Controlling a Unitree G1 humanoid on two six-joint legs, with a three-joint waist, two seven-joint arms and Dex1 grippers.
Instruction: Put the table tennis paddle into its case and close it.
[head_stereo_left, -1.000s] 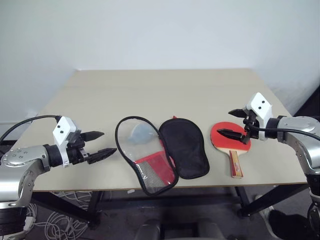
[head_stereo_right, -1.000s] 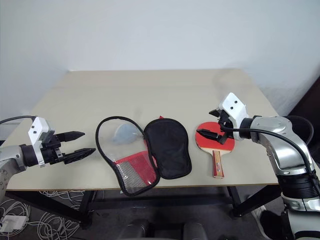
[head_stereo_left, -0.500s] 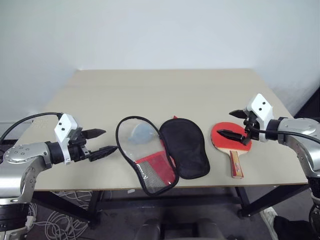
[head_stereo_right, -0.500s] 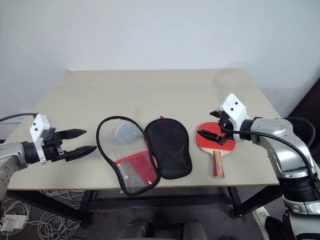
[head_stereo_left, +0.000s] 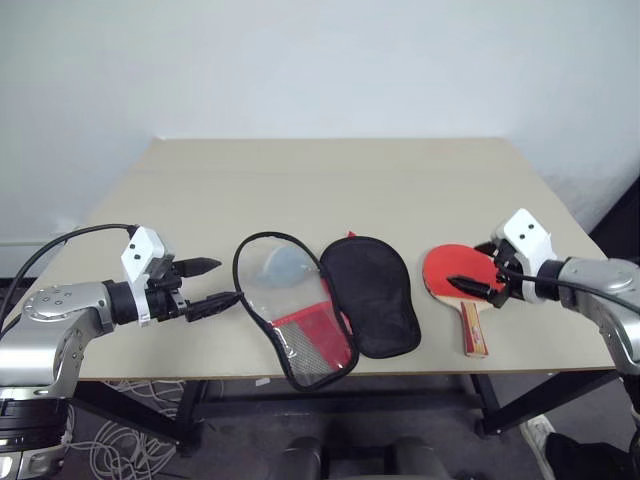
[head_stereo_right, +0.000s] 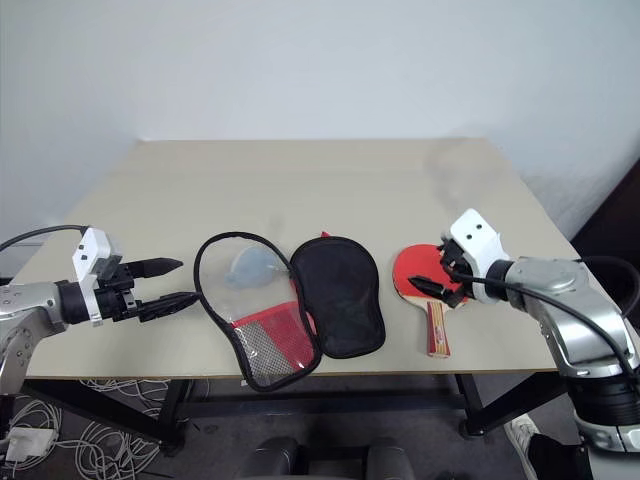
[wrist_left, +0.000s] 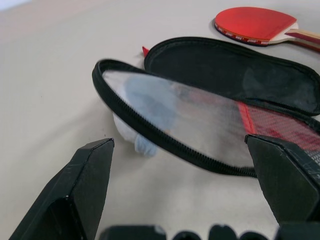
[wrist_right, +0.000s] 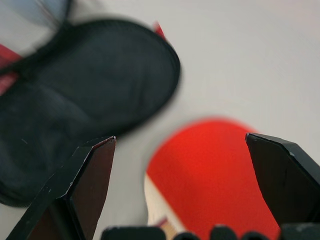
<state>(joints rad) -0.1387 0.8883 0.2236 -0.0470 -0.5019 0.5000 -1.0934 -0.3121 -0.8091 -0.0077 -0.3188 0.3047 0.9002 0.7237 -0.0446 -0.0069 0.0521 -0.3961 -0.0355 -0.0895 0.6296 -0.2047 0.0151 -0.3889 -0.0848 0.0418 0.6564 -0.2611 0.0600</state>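
Note:
The table tennis paddle (head_stereo_left: 448, 268) lies flat near the table's front right, red blade up, with its wooden handle (head_stereo_left: 472, 330) pointing to the front edge. My right gripper (head_stereo_left: 468, 271) hovers low over the blade, open and tilted down, with nothing between its fingers. The case (head_stereo_left: 371, 295) lies unzipped at the middle front, black lining up. Its clear-window half (head_stereo_left: 285, 300) is folded out to the left, with red fabric and mesh at its narrow end. My left gripper (head_stereo_left: 220, 281) is open and empty, just left of that half's zip edge (wrist_left: 150, 135).
A small grey-blue lump (head_stereo_left: 284, 264) sits under the clear window. The beige table (head_stereo_left: 330, 180) has bare room behind the case and paddle. The case's narrow end and the paddle handle lie close to the front edge. Cables lie on the floor below left.
My right gripper has sunk and tipped further down, closer over the paddle's blade. The left gripper has stayed about where it was. Both remain open.

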